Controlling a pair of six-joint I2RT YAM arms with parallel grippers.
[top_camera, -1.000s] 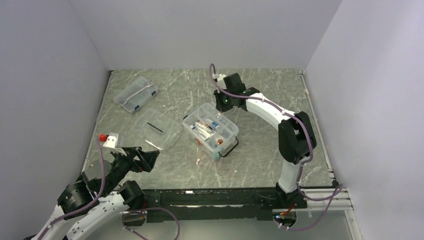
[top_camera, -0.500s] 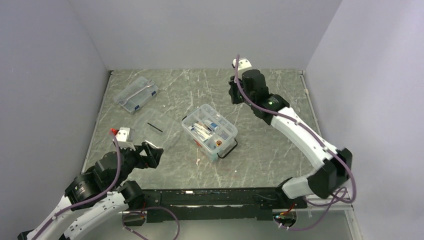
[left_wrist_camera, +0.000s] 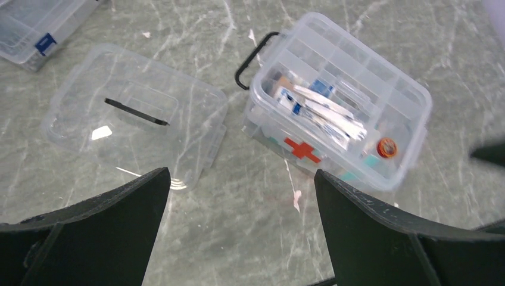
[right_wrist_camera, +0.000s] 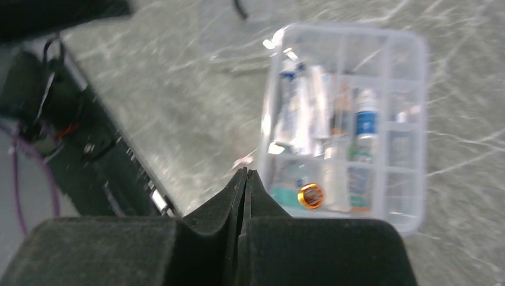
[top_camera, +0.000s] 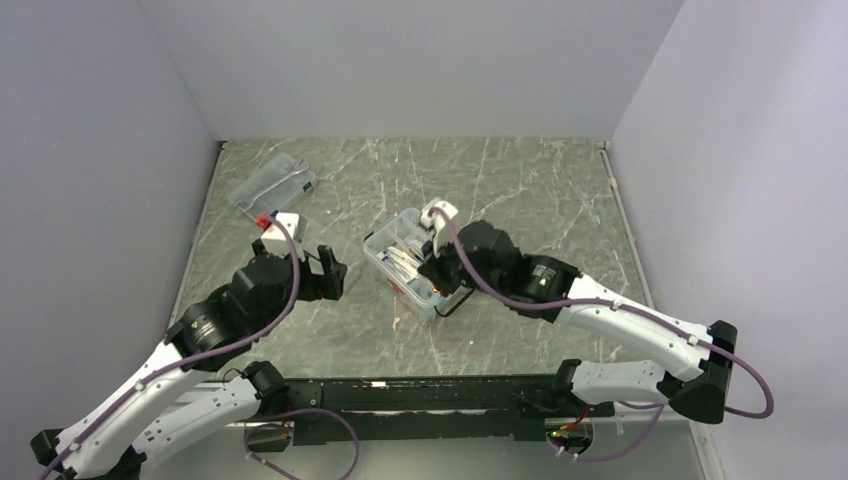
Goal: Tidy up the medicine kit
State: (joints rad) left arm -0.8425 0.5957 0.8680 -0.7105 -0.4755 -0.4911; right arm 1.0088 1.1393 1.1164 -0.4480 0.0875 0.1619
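The kit (left_wrist_camera: 375, 59) stands open near the middle of the counter (left_wrist_camera: 250, 238), skewed to its edges. Its red cross (left_wrist_camera: 302, 149) faces the left arm and its handle (left_wrist_camera: 253, 56) is folded down at one end. Tubes and sachets fill several compartments, and an orange cap (right_wrist_camera: 311, 195) shows in a corner one. The lid (left_wrist_camera: 178, 137) lies flat just beside the kit; whether they touch I cannot tell.

The left tool (left_wrist_camera: 240, 179) hovers with its jaws wide apart and empty, above the bare strip between lid and kit. The right tool (right_wrist_camera: 244, 174) has its fingers pressed together on nothing and hangs over the kit's end by the orange cap.

The step looks like fetching the lid. Being thin, clear and flat, it will likely slide or flex, so the left tool should come in low and pinch a rim edge, not the face. The shut right tool could steady the kit's wall meanwhile. Turn the lid to match the kit's skew before lowering it, and first check that no tube rises above the dividers. The case (left_wrist_camera: 36, 24) lies well apart.
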